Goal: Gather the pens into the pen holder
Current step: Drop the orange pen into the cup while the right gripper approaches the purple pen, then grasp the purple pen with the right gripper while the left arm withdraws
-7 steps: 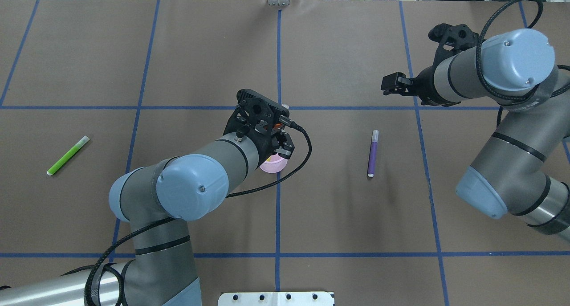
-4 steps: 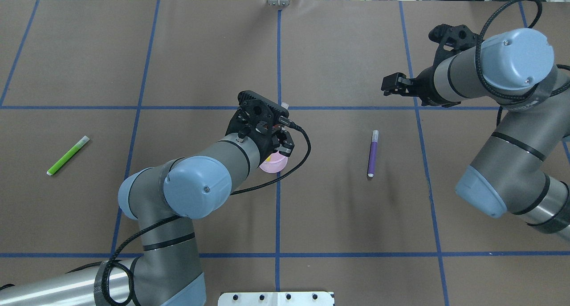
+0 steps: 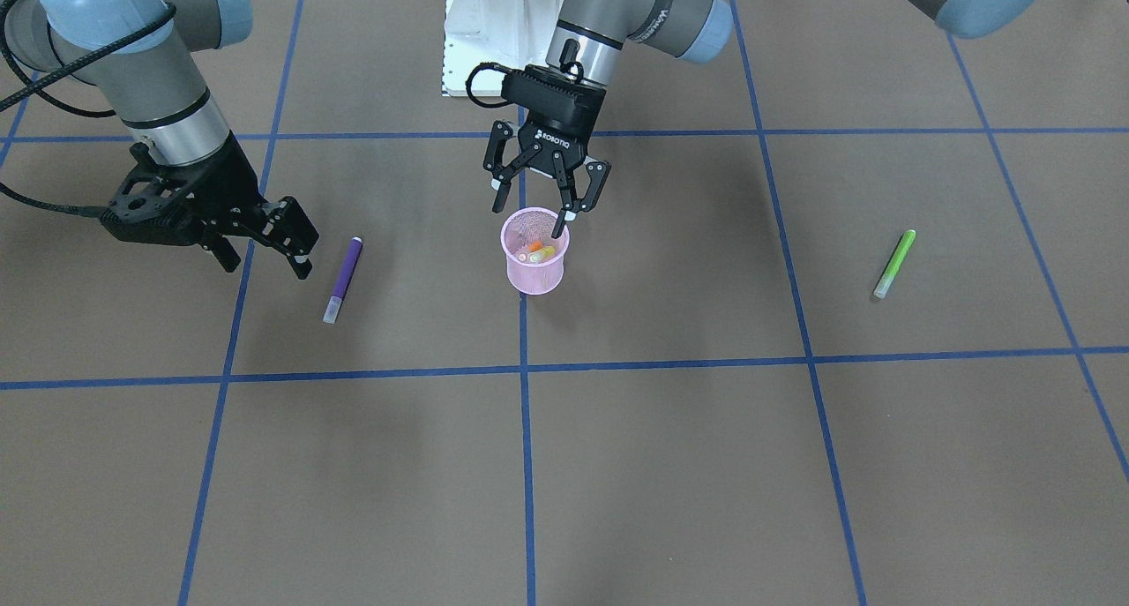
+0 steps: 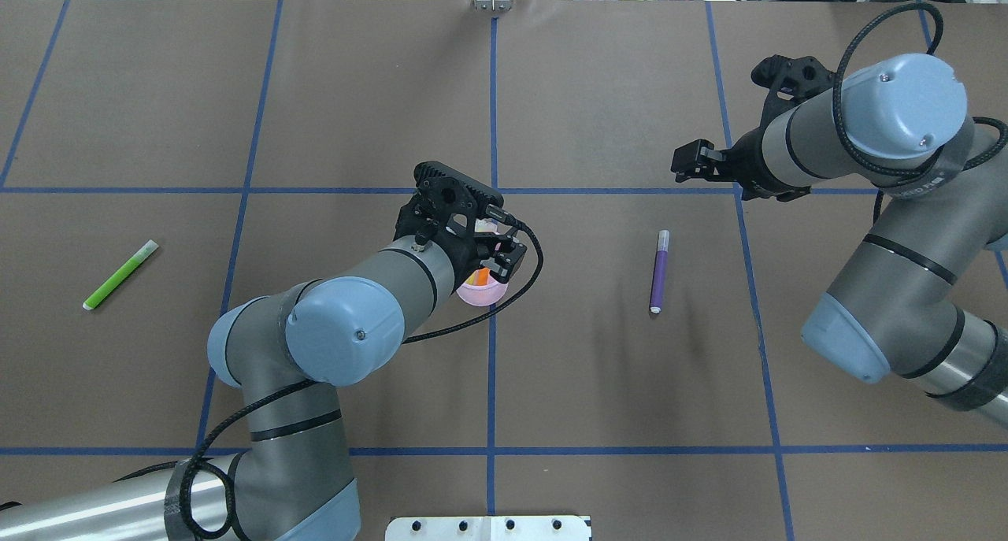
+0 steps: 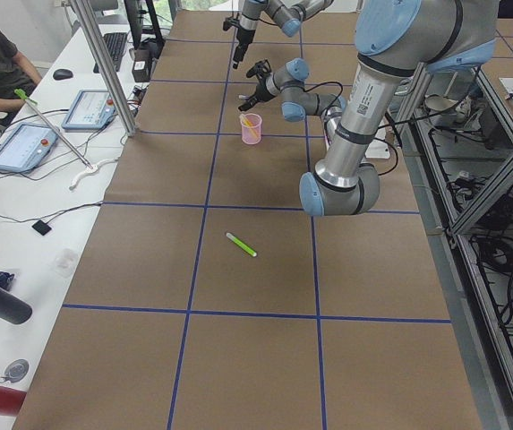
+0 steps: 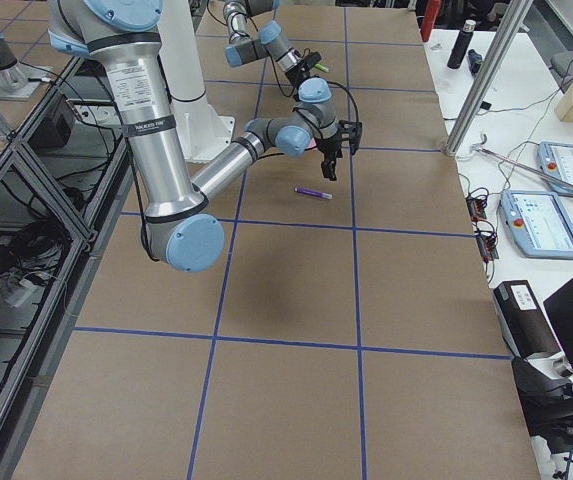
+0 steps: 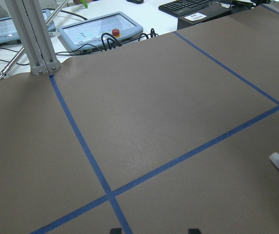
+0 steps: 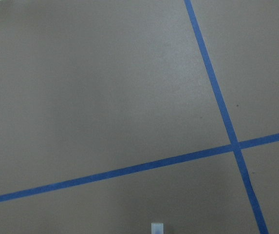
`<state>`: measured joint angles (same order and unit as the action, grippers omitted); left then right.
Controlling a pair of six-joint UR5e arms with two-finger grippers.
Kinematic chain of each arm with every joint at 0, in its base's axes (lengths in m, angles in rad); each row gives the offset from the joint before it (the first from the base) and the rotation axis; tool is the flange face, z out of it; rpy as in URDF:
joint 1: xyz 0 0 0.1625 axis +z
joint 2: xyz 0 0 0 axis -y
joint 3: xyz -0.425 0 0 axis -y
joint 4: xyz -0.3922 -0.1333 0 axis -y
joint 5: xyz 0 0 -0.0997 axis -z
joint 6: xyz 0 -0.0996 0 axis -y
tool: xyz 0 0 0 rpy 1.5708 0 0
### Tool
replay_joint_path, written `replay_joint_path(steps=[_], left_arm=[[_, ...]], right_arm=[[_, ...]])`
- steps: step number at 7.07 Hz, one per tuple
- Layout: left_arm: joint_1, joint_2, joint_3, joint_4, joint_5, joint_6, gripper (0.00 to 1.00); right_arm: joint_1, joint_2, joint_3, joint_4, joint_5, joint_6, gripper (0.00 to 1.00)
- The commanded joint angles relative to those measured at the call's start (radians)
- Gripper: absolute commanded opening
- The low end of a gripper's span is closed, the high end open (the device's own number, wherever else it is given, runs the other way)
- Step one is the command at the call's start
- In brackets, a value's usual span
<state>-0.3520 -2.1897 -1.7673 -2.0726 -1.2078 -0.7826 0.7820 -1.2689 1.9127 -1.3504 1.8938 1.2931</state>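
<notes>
The pink mesh pen holder [image 3: 534,266] stands at mid-table with the orange pen [image 3: 535,251] lying inside it. My left gripper [image 3: 544,211] hangs just above its rim, open and empty. In the overhead view the left gripper [image 4: 494,256] partly covers the holder [image 4: 480,294], and the orange pen [image 4: 478,276] shows inside. The purple pen [image 3: 342,280] lies flat on the table, also in the overhead view [image 4: 659,272]. My right gripper [image 3: 266,258] is open and empty, well above the table near the purple pen. The green pen [image 3: 893,264] lies far out on my left side [image 4: 120,275].
The white robot pedestal [image 3: 494,33] stands behind the holder. Blue tape lines [image 4: 492,368] mark a grid on the brown table. Tablets and cables lie beyond the far edge in the left wrist view [image 7: 100,31].
The left gripper has opened and the orange pen has dropped from it into the pen holder. The right arm has shifted slightly downward.
</notes>
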Motion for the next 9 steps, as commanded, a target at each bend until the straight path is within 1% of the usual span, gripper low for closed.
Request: replay_joint_path(steps=[1,2,3,4,5,6,7,8,9], left_arm=[[-0.018,0.130,-0.169,0.014,-0.028,-0.004,0.95],[-0.057,0.183,-0.211,0.016,-0.083,-0.013,0.94],[-0.102,0.194,-0.213,0.031,-0.183,-0.126,0.94],[-0.166,0.234,-0.234,0.090,-0.317,-0.153,0.95],[-0.279,0.257,-0.268,0.158,-0.530,-0.155,0.96],[-0.357,0.257,-0.270,0.198,-0.679,-0.159,0.98],[-0.361,0.268,-0.270,0.200,-0.684,-0.164,0.99],[-0.360,0.274,-0.270,0.200,-0.685,-0.165,0.99],[-0.360,0.275,-0.270,0.200,-0.685,-0.168,0.99]], right_arm=[[-0.015,0.000,-0.030,0.001,0.028,0.000,0.99],[-0.048,-0.003,-0.058,0.001,0.025,0.000,0.99],[-0.082,-0.009,-0.084,0.001,0.027,0.000,0.99],[-0.142,-0.010,-0.105,0.002,0.004,0.000,0.99],[-0.145,-0.012,-0.135,0.020,0.005,0.002,0.98],[-0.147,0.012,-0.208,0.089,0.040,0.014,0.93],[-0.129,0.037,-0.236,0.089,0.104,0.020,0.87],[-0.077,0.061,-0.289,0.088,0.195,0.023,0.84],[-0.046,0.107,-0.343,0.085,0.277,0.020,0.84]])
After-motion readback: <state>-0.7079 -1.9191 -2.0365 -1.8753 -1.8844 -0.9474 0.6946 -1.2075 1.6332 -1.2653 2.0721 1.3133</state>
